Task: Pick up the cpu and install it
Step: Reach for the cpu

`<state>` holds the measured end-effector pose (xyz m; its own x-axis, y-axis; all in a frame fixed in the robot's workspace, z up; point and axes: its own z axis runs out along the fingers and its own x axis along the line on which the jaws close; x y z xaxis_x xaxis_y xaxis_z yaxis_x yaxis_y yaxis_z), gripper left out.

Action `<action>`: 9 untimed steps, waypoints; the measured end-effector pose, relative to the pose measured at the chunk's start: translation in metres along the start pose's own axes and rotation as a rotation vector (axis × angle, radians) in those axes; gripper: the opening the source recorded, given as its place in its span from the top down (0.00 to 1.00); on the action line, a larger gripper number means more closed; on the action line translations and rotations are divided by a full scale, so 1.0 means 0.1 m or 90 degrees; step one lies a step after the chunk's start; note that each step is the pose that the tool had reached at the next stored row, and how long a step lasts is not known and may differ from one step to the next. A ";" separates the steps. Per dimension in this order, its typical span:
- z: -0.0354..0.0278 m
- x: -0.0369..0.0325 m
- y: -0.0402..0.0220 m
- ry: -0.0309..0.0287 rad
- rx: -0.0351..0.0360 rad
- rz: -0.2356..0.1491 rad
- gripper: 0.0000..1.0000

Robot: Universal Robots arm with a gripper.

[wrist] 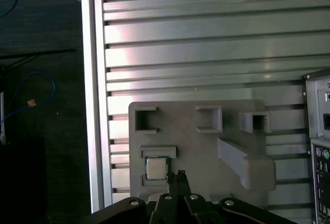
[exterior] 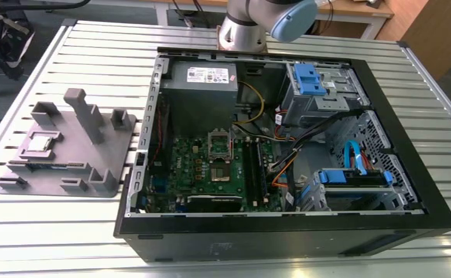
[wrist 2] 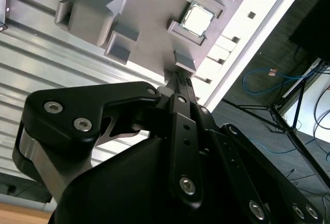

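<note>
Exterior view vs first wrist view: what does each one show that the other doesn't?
Exterior: the arm, and inside the open case the green circuit board with its metal-framed socket. First wrist: the hand, shut, its tips well above the cpu and off to one side. Both: the cpu sitting in the grey holder on the slatted table.

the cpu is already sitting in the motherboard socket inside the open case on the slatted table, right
Not right. The cpu lies in the grey holder beside the case, not in the socket; the first wrist view shows it. The case is open on the slatted table.
</note>
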<state>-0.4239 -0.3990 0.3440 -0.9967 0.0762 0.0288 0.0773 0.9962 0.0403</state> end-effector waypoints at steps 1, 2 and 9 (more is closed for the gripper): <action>0.016 0.001 -0.001 0.0000 0.0000 0.000 0.89; 0.030 0.002 -0.001 -0.0001 0.0000 0.000 0.89; 0.116 0.009 -0.006 0.0000 0.0001 0.000 0.89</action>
<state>-0.4251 -0.3990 0.3324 -0.9967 0.0762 0.0288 0.0774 0.9962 0.0400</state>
